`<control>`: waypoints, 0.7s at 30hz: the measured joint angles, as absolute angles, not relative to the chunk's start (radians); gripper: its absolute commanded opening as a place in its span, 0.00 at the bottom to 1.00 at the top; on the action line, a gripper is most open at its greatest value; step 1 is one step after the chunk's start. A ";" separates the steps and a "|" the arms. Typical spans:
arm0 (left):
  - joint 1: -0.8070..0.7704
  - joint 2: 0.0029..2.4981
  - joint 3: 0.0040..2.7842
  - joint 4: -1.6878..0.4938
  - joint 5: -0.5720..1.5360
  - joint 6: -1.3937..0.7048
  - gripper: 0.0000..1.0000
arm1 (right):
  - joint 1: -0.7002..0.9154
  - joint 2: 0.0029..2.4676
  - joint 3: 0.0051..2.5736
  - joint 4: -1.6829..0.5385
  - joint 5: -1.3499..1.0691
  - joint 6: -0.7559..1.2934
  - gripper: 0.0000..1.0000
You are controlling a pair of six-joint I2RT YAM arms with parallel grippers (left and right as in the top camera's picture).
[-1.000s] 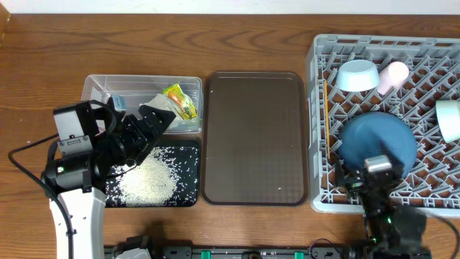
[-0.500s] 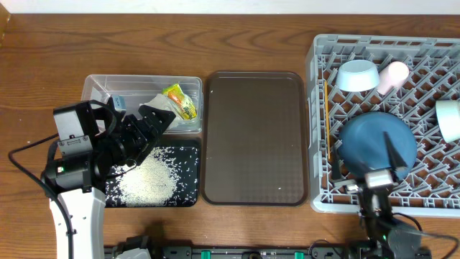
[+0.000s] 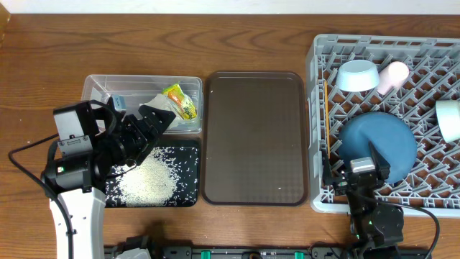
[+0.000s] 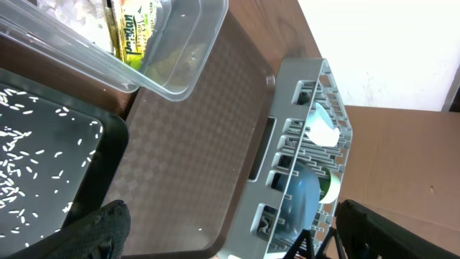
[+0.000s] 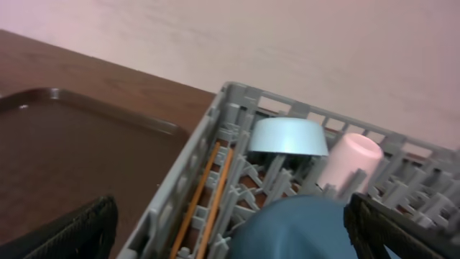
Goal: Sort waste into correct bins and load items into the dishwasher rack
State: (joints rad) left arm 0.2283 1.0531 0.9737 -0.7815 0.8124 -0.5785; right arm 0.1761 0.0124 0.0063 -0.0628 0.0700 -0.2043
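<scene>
The grey dishwasher rack [image 3: 316,86] fills the right side. In it are the dark-blue plate [image 3: 379,144], the light-blue bowl [image 3: 357,74] upside down, the pink cup [image 3: 394,75] and, at the right edge, the mint-green bowl [image 3: 449,120]. The clear tub [image 3: 93,83] holds the white tissue [image 3: 162,104] and the yellow-green wrapper [image 3: 180,101]. Rice [image 3: 147,180] lies in the black tray [image 3: 188,196]. My left gripper [image 3: 154,129] hangs open over the seam between tub and black tray. My right gripper [image 5: 237,237] stands open at the rack's front edge, with the plate [image 5: 302,230] just ahead and nothing held.
A brown serving tray [image 3: 255,137] lies between the bins and the rack. Thin orange sticks [image 5: 205,194] lie along the rack's left inner wall. The rack's pegs stand up all round the dishes.
My right gripper has come down a little and shifted slightly left. The left arm has not moved.
</scene>
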 measured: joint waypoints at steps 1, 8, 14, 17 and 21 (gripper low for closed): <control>0.228 1.053 0.974 -0.781 0.812 -0.579 0.95 | 0.176 0.012 0.006 -0.061 0.083 -0.192 0.99; 0.228 1.053 0.974 -0.781 0.813 -0.579 0.94 | 0.143 0.012 0.006 -0.048 0.205 -0.045 0.99; 0.228 1.053 0.974 -0.781 0.813 -0.579 0.94 | 0.018 0.012 0.006 -0.048 0.203 0.026 0.99; 0.228 1.053 0.974 -0.781 0.812 -0.579 0.94 | 0.009 0.012 0.006 -0.049 0.202 0.039 0.99; 0.228 1.053 0.974 -0.781 0.812 -0.579 0.94 | 0.009 0.012 0.006 -0.048 0.201 0.046 0.99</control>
State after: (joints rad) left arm 0.2283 1.0531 0.9737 -0.7815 0.8124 -0.5785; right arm 0.0086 0.0124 0.0063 -0.0483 0.2012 0.0460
